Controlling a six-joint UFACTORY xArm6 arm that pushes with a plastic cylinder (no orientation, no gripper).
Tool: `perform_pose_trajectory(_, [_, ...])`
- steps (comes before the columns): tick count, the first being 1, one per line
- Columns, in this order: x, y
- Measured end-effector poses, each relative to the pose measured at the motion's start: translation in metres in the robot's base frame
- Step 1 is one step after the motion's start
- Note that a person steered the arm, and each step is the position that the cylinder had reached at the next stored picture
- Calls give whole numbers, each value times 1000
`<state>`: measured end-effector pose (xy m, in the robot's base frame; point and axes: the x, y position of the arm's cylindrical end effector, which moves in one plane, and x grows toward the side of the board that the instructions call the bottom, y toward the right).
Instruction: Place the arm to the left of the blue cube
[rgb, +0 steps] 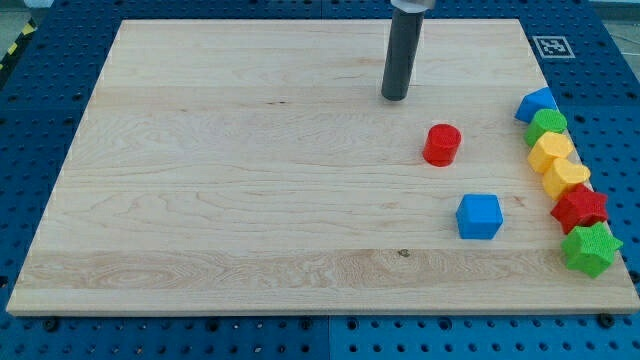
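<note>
The blue cube (479, 216) lies on the wooden board (250, 180) at the lower right. My tip (396, 97) stands on the board near the view's top, well above the cube and to its left. A red cylinder (441, 144) sits between the tip and the blue cube, a little to the tip's lower right. The tip touches no block.
A column of blocks runs down the board's right edge: a blue block (536, 104), a green block (547, 125), two yellow blocks (551, 151) (566, 176), a red star (580, 208) and a green star (589, 249). A marker tag (551, 46) sits at the top right corner.
</note>
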<state>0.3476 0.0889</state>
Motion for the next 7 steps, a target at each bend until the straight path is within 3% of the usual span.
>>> perform_pose_trajectory(2, [42, -38])
perform_pose_trajectory(7, [126, -46])
